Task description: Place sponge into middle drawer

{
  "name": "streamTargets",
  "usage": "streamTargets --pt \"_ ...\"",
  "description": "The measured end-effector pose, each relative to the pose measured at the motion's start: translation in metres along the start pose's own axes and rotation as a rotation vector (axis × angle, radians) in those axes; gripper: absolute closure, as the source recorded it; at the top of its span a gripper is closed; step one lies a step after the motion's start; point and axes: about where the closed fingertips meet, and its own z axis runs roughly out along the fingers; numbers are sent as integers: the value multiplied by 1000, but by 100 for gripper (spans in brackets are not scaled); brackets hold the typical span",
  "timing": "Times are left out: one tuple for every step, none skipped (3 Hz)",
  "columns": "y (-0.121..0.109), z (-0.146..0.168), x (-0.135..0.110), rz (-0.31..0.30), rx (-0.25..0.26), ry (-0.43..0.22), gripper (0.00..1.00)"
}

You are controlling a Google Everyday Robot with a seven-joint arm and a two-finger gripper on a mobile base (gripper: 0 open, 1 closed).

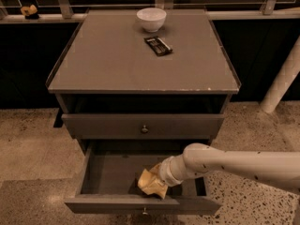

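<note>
The end effector is gripping the sponge inside the open middle drawer. The sponge is tilting, its long axis slanting down toward the drawer's front.

The gripper, closed around the sponge, sits low inside the pulled-out middle drawer, near its front. Left of the pincer the drawer floor lies bare as far as the left side wall, leaving room to pass. On the camera side, just beside the pincer, rises the drawer's front wall. Behind and above it the closed upper drawer front caps the rear of the cavity. To its right the robot's arm crosses the right wall and fills that side. Straight up from the pincer the way is open.
</note>
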Motion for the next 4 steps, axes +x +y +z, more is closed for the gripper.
streamTargets --pt "-11 44 20 15 11 16 100" --pt "-11 43 19 16 12 17 100" --pt "-15 44 16 18 25 14 100" --pt "-21 46 12 20 43 7 100"
